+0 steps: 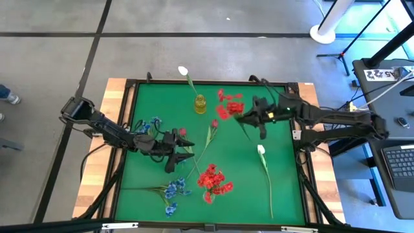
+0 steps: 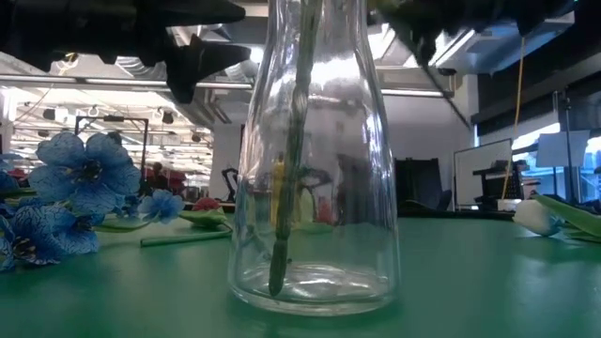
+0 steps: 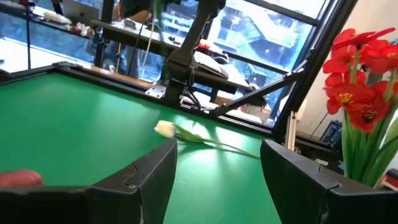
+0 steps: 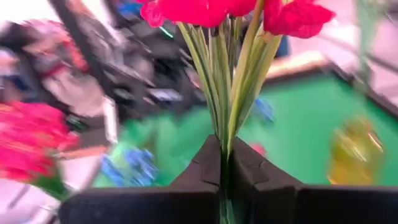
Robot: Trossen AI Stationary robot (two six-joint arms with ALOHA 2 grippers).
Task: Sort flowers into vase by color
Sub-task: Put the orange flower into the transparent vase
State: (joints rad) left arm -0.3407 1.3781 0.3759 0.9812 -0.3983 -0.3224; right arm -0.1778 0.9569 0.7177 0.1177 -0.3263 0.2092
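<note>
My right gripper (image 1: 248, 118) is shut on a red flower cluster (image 1: 229, 105) just right of the small yellow vase (image 1: 200, 103), which holds a white bud (image 1: 183, 70). My left gripper (image 1: 180, 153) is open over the mat's left middle and holds nothing. Its wrist view shows a white bud (image 3: 165, 129) lying ahead of it. Another red cluster (image 1: 213, 180) stands upright in the clear glass vase (image 2: 315, 188), its stems reaching the vase floor. Blue clusters (image 1: 173, 190) (image 1: 152, 125), red single buds (image 1: 214, 123) and a white flower (image 1: 262, 151) lie flat on the mat. My right gripper pinches the red cluster's bundled green stems (image 4: 225, 127) between its two fingers, a short way below the blooms. The fingers come level from the table's right. The blooms (image 4: 205, 9) stand out beyond the fingertips, toward the table's left.
A black frame rims the green mat (image 1: 284, 194), with wooden table edge (image 1: 110, 97) outside it. Blue flowers (image 2: 75, 188) lie left of the clear vase, and a white bud (image 2: 540, 218) lies to its right. There is bare mat in the far left and near right parts.
</note>
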